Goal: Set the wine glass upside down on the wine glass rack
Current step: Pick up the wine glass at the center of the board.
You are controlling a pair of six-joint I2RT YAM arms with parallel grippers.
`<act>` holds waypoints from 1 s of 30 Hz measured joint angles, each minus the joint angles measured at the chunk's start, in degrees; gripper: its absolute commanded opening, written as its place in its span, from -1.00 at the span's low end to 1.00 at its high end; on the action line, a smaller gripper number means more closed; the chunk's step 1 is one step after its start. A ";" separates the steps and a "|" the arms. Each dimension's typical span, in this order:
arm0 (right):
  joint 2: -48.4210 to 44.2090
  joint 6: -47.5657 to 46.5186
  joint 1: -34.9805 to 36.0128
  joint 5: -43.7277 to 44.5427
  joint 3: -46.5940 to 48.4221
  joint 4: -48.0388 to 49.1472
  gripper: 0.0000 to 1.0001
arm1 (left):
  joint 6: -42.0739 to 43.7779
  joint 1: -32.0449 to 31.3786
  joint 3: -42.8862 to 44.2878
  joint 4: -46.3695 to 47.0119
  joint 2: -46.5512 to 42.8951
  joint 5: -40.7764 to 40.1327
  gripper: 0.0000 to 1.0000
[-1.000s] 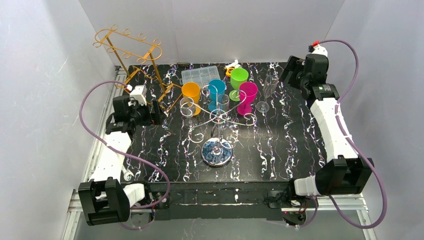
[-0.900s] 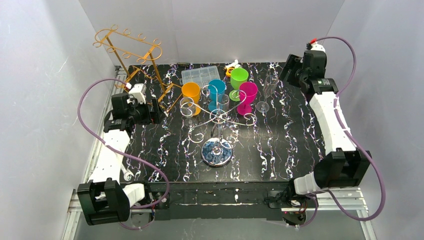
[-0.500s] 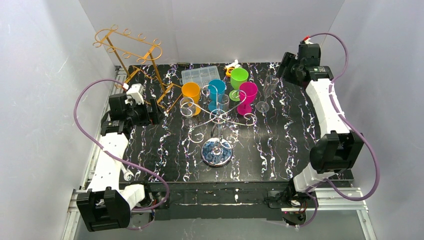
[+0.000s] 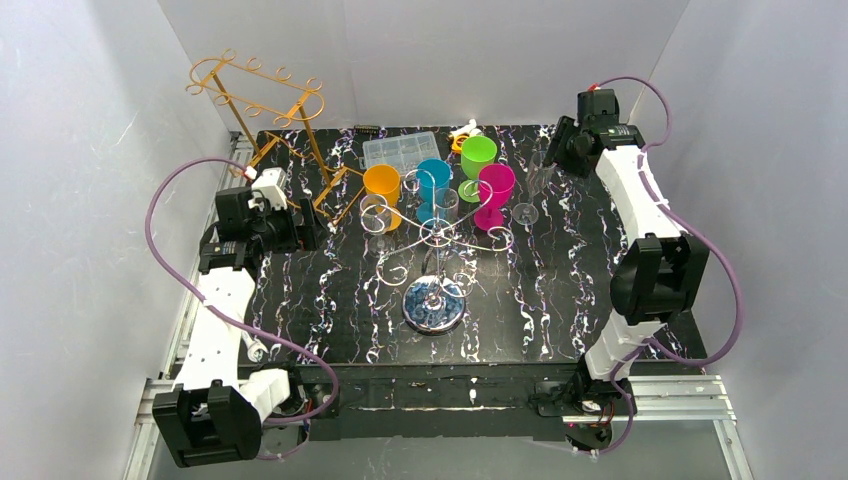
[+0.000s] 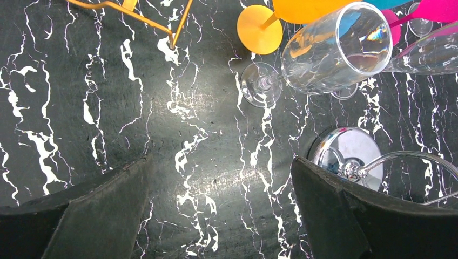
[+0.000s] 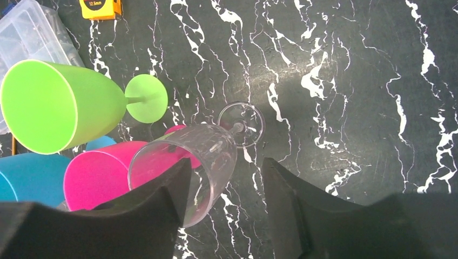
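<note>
A tall clear wine glass (image 4: 540,172) stands upright at the back right, beside the magenta glass (image 4: 496,185). My right gripper (image 4: 563,148) hovers above it, closing. In the right wrist view the glass bowl (image 6: 189,156) lies just ahead of the gripper (image 6: 227,167), close to the left finger (image 6: 162,210), with its foot (image 6: 241,124) beyond. The silver rack (image 4: 435,300) with curled arms stands mid-table. My left gripper (image 4: 312,228) is open and empty, with another clear glass (image 5: 335,51) ahead of it and the rack's base (image 5: 351,156) by its right finger.
A gold wire rack (image 4: 265,110) stands at the back left. Orange (image 4: 382,182), blue (image 4: 433,178) and green (image 4: 478,155) glasses, two short clear glasses (image 4: 375,212) and a clear plastic box (image 4: 400,150) crowd the back middle. A yellow tape measure (image 6: 100,6) lies behind.
My right arm has moved down and slightly to the left, bringing its gripper over the tall clear glass. My left arm has shifted slightly. The glasses have not moved.
</note>
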 measured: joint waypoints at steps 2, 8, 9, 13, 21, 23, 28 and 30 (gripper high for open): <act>0.10 0.20 0.11 0.01 0.00 0.01 -0.19 | 0.44 0.00 0.07 -0.28 -0.32 -0.01 0.99; 0.75 -0.05 0.27 1.16 0.40 -0.24 -0.73 | 0.69 0.00 1.21 -2.44 -0.88 0.21 0.99; 0.79 -0.23 0.27 1.55 0.65 -0.51 -0.82 | 0.65 0.00 2.14 -3.22 -0.88 0.32 0.99; 0.76 -0.84 0.27 3.17 0.90 -1.71 -0.97 | 0.59 0.00 7.89 -6.49 -0.92 0.79 0.99; -4.82 -1.23 0.40 8.76 0.44 -5.18 -0.97 | 0.91 0.01 19.63 -13.05 -4.00 2.78 0.99; -8.14 -1.24 0.41 10.41 1.00 -6.46 -0.97 | 1.20 0.06 22.02 -14.70 -4.82 4.37 0.99; -16.31 -1.12 0.41 12.30 7.09 -8.79 -0.97 | 1.40 0.11 28.57 -18.55 -5.07 8.83 0.99; -19.81 -0.86 0.42 11.90 9.04 -8.36 -0.97 | 1.18 0.11 31.76 -19.53 -4.53 10.50 0.99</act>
